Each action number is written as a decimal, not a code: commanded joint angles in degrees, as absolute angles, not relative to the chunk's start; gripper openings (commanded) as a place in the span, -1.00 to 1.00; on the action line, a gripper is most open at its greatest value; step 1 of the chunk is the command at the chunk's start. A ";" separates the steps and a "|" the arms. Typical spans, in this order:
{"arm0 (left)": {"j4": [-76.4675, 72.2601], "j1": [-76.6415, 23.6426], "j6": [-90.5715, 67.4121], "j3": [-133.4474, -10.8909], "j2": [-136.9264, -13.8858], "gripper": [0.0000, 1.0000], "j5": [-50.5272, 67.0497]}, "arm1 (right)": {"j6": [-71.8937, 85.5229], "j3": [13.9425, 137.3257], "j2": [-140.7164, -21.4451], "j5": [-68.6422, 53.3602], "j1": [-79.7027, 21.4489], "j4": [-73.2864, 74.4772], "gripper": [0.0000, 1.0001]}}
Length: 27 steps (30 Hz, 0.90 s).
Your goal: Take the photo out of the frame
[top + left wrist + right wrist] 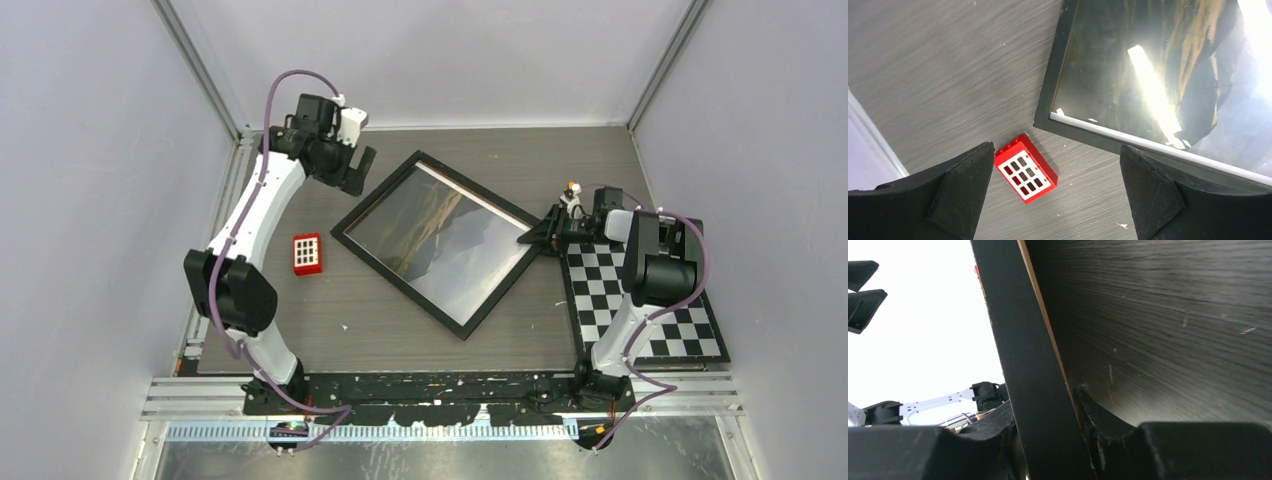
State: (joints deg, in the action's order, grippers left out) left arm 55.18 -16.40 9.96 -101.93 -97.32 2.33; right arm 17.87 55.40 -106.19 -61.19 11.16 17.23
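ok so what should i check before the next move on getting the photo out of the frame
1. Right jaws gripping the frame: ok, the rim sits between them.
2. Left jaws free: ok, open and holding nothing.
3. Photo in place: ok, face up inside the frame.
4. Frame's back reachable: not ok, the front faces up.
5. Red brick out of the way: ok, apart from the frame's left corner.
6. Frame lifted at the gripped corner: cannot tell.

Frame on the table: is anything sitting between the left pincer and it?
Nothing visible does. The left pincer hangs open above the frame, near its left corner, with only air between them. The red brick lies on the table beside that corner, apart from the frame and out of the path. The right pincer is closed on the frame's opposite rim.
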 commanded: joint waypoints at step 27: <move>53.23 -8.68 13.40 -110.07 -119.85 0.84 18.29 | 15.60 60.73 -99.59 -30.76 10.67 29.72 0.99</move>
